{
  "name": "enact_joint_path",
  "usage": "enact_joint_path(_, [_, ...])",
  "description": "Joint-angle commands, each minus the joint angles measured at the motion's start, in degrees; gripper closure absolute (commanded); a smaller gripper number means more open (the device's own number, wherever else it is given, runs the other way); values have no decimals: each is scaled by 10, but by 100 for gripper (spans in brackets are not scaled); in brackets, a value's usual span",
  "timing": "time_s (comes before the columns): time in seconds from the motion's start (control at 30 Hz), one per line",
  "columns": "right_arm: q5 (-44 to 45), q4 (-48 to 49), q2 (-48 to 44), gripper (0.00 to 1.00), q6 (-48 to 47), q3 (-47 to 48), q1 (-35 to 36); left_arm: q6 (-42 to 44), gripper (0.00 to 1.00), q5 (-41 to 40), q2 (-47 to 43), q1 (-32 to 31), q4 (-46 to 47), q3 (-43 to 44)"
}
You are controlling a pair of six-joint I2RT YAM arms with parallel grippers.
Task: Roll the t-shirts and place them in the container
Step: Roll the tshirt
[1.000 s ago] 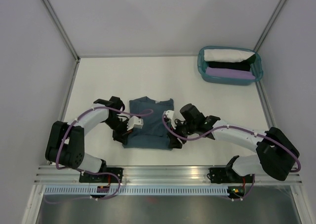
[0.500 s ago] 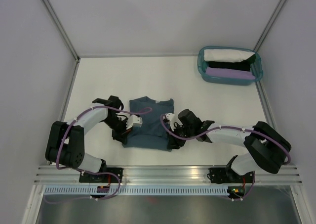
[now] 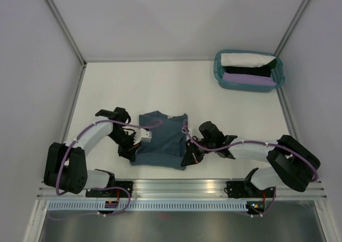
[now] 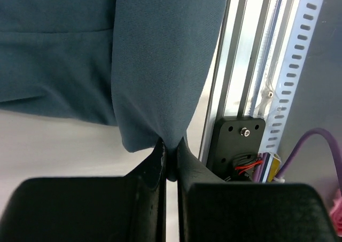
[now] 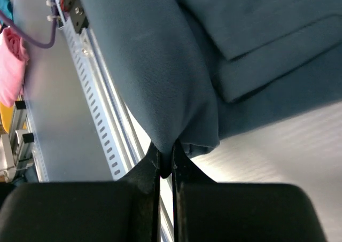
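left gripper (image 4: 171,152) is pinched tight on the near left corner of the soft, slate-blue cotton t-shirt (image 3: 160,140), with a bit of cloth squeezed in its jaws. right gripper (image 5: 166,161) is pinched the same way on the near right corner. both corners look lifted a little off the flat white table (image 3: 160,87), so the near hem hangs between the two hands. the rest of the shirt lies flat with its sides folded in, and its round neck is at the far end. it sits near the front edge of the table, between the two arms. the teal plastic basket (image 3: 216,67) with folded cloths in it is well apart, at the far right corner.

i think this is the start of the roll: both hands have the near hem, and no roll is made yet. next, the two hands should turn the hem over toward the neck together, at the same pace. if one goes faster, the roll may come out crooked. the cloth is floppy, so a loose hold could let a corner slip out.
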Motion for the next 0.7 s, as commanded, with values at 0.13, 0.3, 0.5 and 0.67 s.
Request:
enact_joint_path(0.13, [-51,-63,63,97,-26,41,-91,-35,80,2,130,33,49,56])
enact_joint_path(0.3, [-51,-90,107,87,-44,68,-125,-75,78,7,187,47,78,96])
enact_joint_path(0.5, [19,-145,94,58,-71,100,-139,-110,95,35,211,47,92,112])
enact_joint_path(0.67, [165,-216,-37,48,-147,146,-127,-147,98,27,234,47,107,120])
